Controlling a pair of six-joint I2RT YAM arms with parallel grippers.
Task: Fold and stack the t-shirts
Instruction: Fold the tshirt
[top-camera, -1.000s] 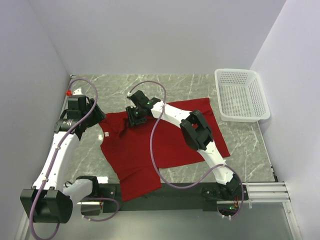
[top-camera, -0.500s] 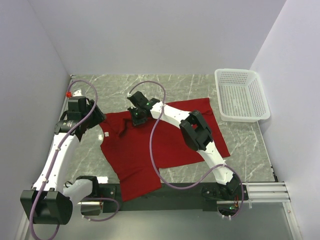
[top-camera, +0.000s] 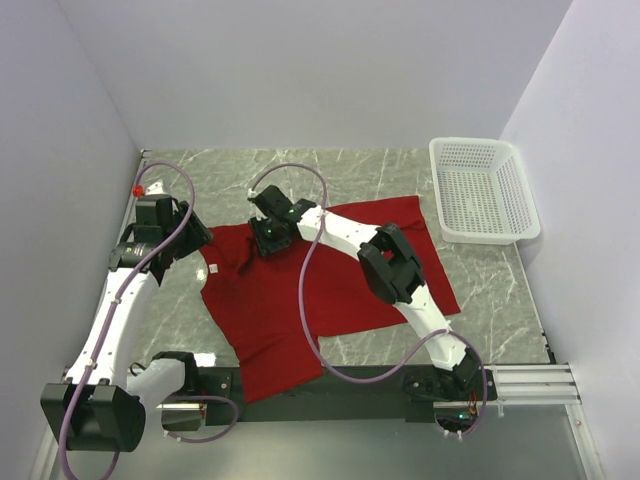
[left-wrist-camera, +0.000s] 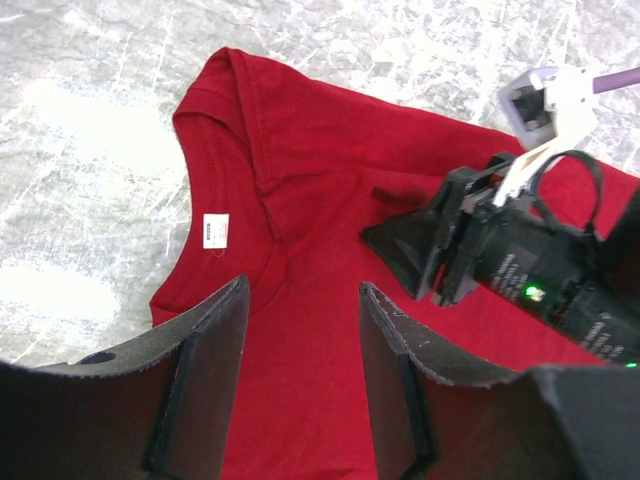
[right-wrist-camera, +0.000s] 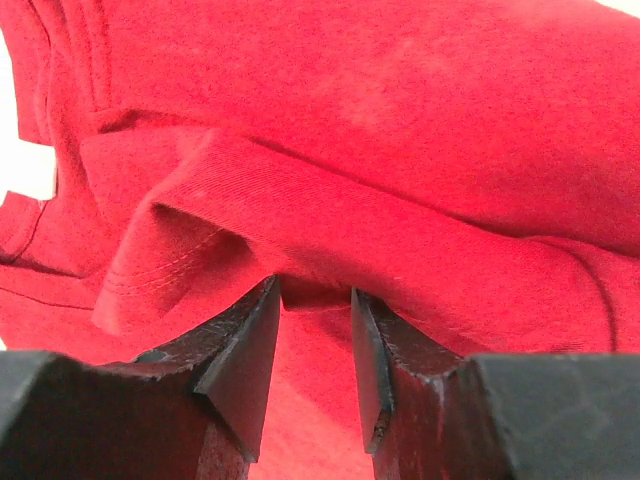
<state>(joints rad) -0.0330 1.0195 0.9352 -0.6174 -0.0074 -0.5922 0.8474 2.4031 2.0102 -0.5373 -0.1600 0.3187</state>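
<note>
One deep red t-shirt (top-camera: 330, 285) lies spread on the marble table, collar to the left and hem to the right, a sleeve over the near edge. Its white neck tag (left-wrist-camera: 215, 231) shows in the left wrist view. My left gripper (top-camera: 198, 240) is open and empty, hovering over the collar end of the shirt (left-wrist-camera: 300, 150). My right gripper (top-camera: 262, 238) is low on the shirt's shoulder area, right of the collar. Its jaws stand a narrow gap apart, with a raised fold of red cloth (right-wrist-camera: 330, 230) lying across and between the fingertips. It also shows in the left wrist view (left-wrist-camera: 400, 245).
A white mesh basket (top-camera: 485, 235) stands at the back right against the wall. A small red part is fixed to the left arm's wrist. Walls close in the left, back and right sides.
My right gripper has stayed in place at the shirt's shoulder. The left arm and the shirt's outline have barely changed.
</note>
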